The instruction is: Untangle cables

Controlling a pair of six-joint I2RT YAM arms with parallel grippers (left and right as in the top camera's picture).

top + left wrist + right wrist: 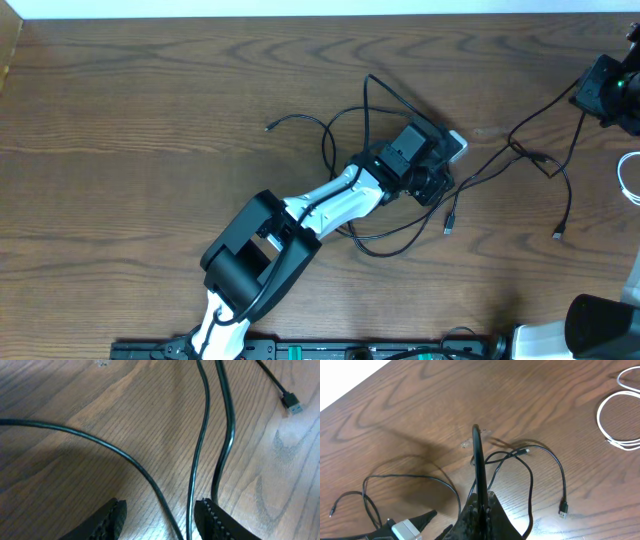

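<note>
Cables, thin, black and flexible, with small plug ends. Lie in loose, crossing loops on the middle and right part of the brown wood-grain surface. Partly hidden under the white and black left arm, stretched from the near edge to the middle of the loops.

Left jaws: spread apart, low over the surface, pinching nothing. In the left wrist view, two black strands pass through the gap between the ribbed tips. A third strand goes down to one tip; touching or not, cannot tell. This third one is raised off the wood. A small black plug with a silver end farther off, apart from these strands.

Right jaws: pressed together on one black cable. Rises straight up from the tips in the right wrist view. In the overhead view, runs from the black head of the right arm at the far right corner down toward the other loops.

Thin white cable, curved in round loops at the right edge of the surface, well apart from the black ones.
</note>
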